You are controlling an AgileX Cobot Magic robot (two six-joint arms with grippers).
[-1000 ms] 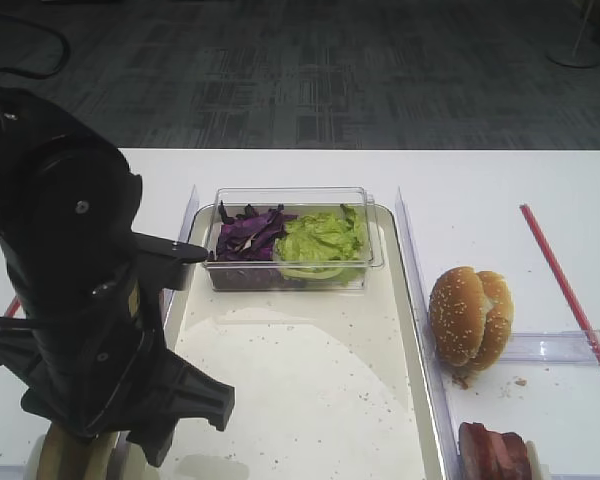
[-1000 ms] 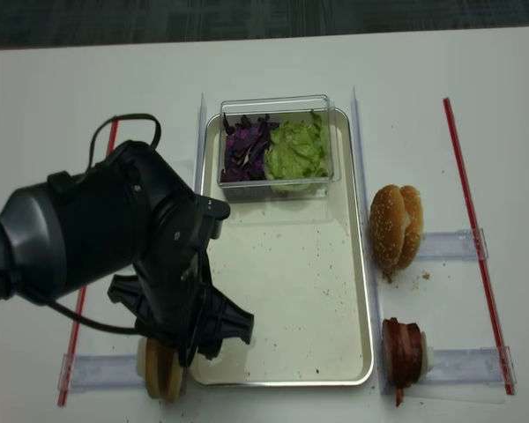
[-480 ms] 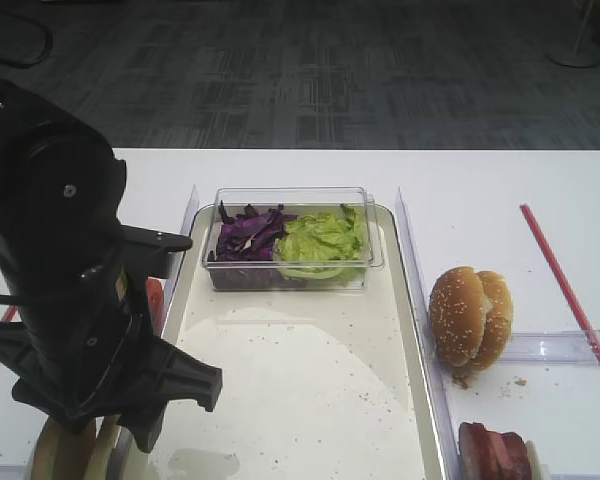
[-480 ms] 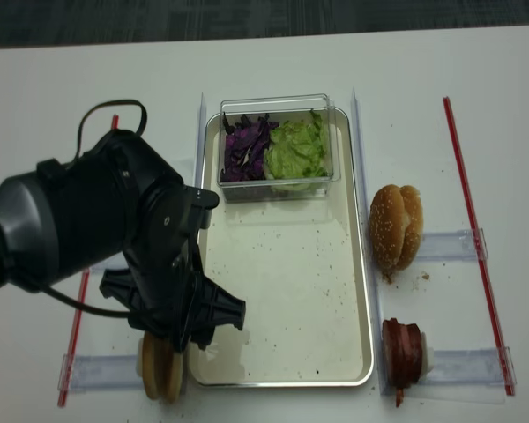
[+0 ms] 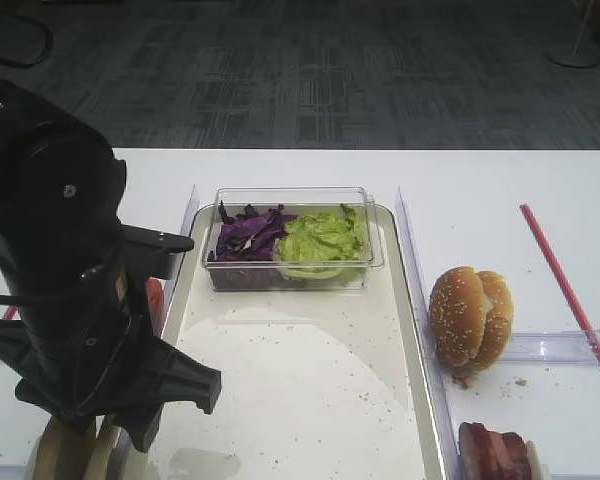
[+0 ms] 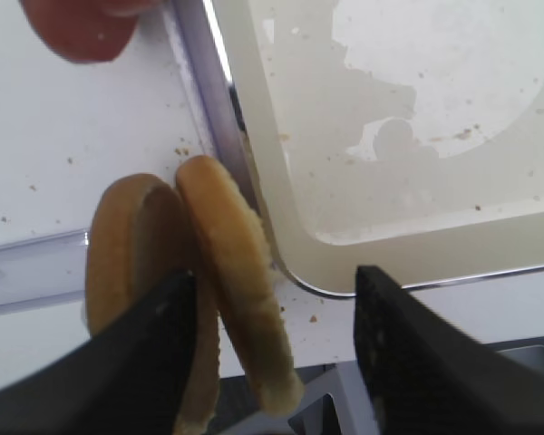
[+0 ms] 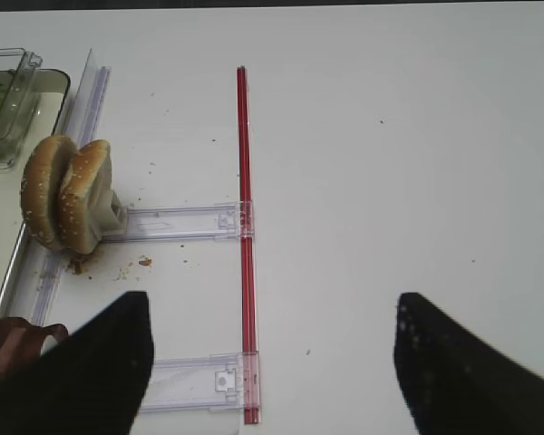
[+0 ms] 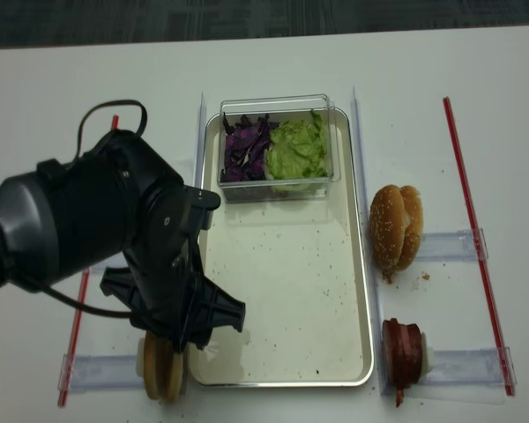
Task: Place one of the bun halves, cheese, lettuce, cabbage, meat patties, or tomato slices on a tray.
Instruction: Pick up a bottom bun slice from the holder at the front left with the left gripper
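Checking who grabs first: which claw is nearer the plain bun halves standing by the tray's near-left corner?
Left. The left claw has its fingers straddling one of the bun halves. The right claw hangs over bare table far to the right, past the tray.

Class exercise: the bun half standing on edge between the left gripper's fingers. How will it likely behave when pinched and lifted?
The bun half stands on edge against its twin, so it may tip or roll if nudged. Its crumbly edge and the crumbs nearby suggest a soft thing that squashes. The left gripper straddles it, open.

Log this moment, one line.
phase: reach | left gripper: open, astride one of the bun halves, not closed | tray: no bun | right gripper: open, idle
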